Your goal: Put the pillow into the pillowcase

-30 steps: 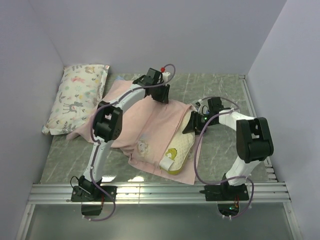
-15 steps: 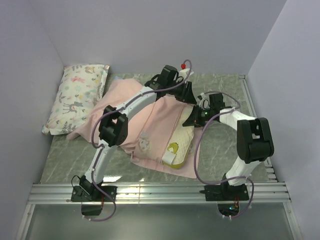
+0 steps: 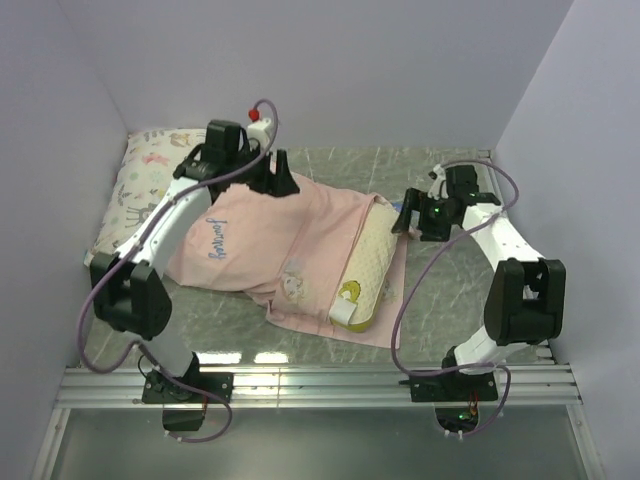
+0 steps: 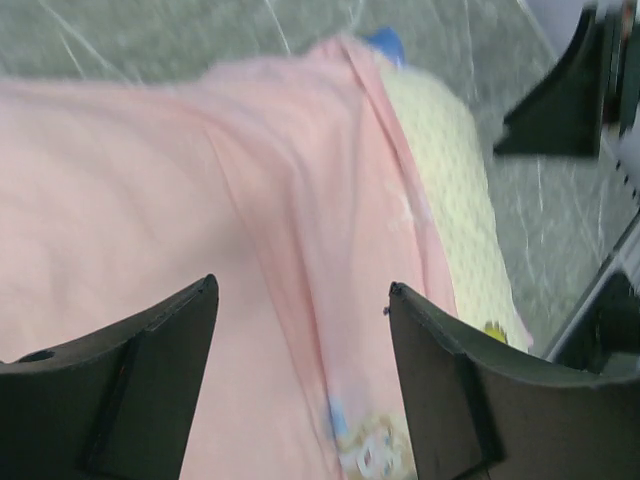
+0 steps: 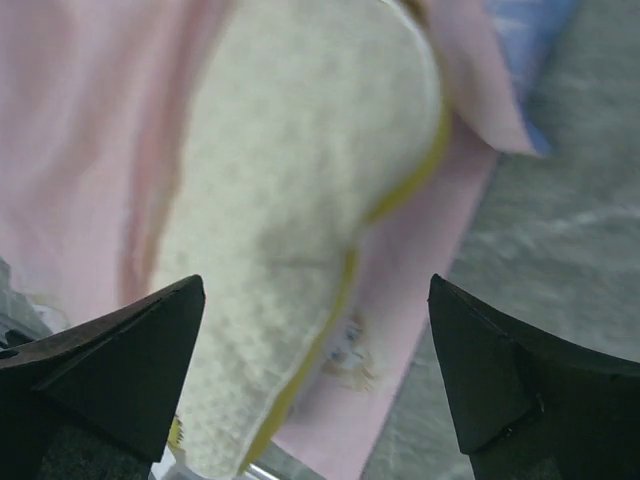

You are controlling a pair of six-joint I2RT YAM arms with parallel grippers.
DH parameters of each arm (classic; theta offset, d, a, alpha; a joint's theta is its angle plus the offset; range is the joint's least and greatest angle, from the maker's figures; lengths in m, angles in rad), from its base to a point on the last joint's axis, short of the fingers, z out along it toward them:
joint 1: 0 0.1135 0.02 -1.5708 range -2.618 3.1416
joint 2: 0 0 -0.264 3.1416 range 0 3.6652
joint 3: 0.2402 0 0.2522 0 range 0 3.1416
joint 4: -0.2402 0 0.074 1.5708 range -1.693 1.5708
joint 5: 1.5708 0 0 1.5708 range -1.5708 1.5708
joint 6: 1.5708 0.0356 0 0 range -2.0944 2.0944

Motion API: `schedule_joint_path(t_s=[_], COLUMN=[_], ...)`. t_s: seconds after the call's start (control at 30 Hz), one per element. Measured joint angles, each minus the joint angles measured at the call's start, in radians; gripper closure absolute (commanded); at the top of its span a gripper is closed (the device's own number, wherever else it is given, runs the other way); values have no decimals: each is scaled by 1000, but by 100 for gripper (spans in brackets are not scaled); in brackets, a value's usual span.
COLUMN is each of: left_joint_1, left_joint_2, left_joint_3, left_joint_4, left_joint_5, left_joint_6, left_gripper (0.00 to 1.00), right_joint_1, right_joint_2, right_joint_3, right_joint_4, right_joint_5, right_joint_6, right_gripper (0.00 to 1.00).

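The pale pink pillowcase lies spread over the middle of the table. The cream dimpled pillow rests along its right part, with pink fabric under it and lapping its left edge; its yellow band and logo face the near end. My left gripper hovers open over the case's back edge, nothing between its fingers. In the left wrist view the gripper looks down on pink pillowcase, with the pillow to the right. My right gripper is open just right of the pillow's far end. In the right wrist view that gripper frames the pillow and pillowcase.
A white pillow with animal-and-flower print lies in the back left corner, partly behind my left arm. Walls close in the table at the left, back and right. A metal rail runs along the near edge.
My left arm has swung from the middle back to the back left and opened. My right gripper has opened and drawn back to the right. The pillowcase now lies flatter.
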Motion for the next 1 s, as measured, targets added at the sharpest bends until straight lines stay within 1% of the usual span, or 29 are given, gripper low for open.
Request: schedule_joint_path(t_s=[0.1, 0.17, 0.23, 0.3, 0.4, 0.5, 0.57, 0.7, 0.73, 0.77, 0.83, 0.87, 0.9, 1.0], left_joint_1=[-10, -2, 10, 21, 12, -21, -56, -111, -121, -129, -134, -133, -131, -106], left_joint_2=[-107, -150, -188, -225, -240, -201, -150, 3, 41, 78, 122, 130, 128, 60], left_joint_3=[-165, -262, -367, -473, -573, -598, -591, -490, -453, -413, -348, -323, -307, -304], left_joint_4=[-21, -44, -51, -70, -77, -58, -15, 34, 43, 54, 51, 51, 50, 27], left_joint_5=[-7, -15, -28, -36, -37, -37, -34, -20, -13, -4, 2, 2, -1, -5], left_joint_6=[38, 53, 60, 60, 58, 53, 32, -33, -54, -70, -83, -82, -72, -16], left_gripper=[26, 26, 25, 25, 25, 25, 26, 26, 26, 25, 23, 23, 22, 20], right_joint_1=[-86, -141, -171, -149, -42, 90, 139, 152, 152, 151, 150, 149, 148, 139], right_joint_2=[5, 5, -2, -19, -49, -47, -26, 48, 68, 86, 116, 131, 142, 150], right_joint_3=[-8, -8, -12, -37, -110, -185, -205, -206, -206, -206, -193, -180, -167, -147], right_joint_4=[-82, -130, -180, -209, -215, -201, -208, -203, -196, -185, -165, -154, -142, -62], right_joint_5=[14, -21, -93, -175, -287, -367, -399, -424, -425, -426, -429, -437, -449, -510], right_joint_6=[-45, -72, -96, -107, -114, -118, -130, -153, -155, -155, -152, -143, -136, -64], right_gripper=[0, 0, 0, 0, 0, 0, 0, 0, 2, 24, 52, 84, 100, 100])
